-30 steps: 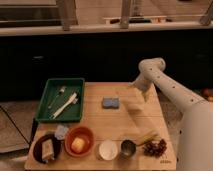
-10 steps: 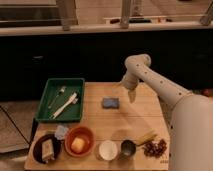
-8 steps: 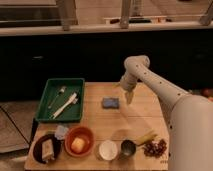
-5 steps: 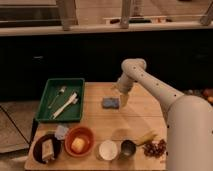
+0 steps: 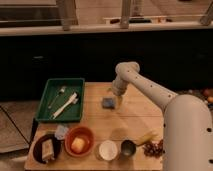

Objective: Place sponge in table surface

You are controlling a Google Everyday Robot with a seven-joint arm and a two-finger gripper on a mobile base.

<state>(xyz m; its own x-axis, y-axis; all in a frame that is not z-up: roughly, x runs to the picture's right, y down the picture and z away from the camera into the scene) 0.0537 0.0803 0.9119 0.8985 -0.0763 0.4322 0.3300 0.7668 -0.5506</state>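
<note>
A small blue-grey sponge (image 5: 108, 103) lies flat on the wooden table (image 5: 135, 120), right of the green tray. My gripper (image 5: 114, 96) hangs at the end of the white arm, just above and to the right of the sponge, close to its far right edge. I cannot tell whether it touches the sponge.
A green tray (image 5: 62, 99) with white utensils sits at the left. Along the front edge stand a dark plate (image 5: 47, 148), an orange bowl (image 5: 79, 142), a white cup (image 5: 107, 149), a metal cup (image 5: 128, 147), a yellow item (image 5: 146, 137) and dark berries (image 5: 153, 147).
The arm has swung left across the table and lowered, bringing the gripper from the right side to just beside the sponge. The sponge has not moved.
</note>
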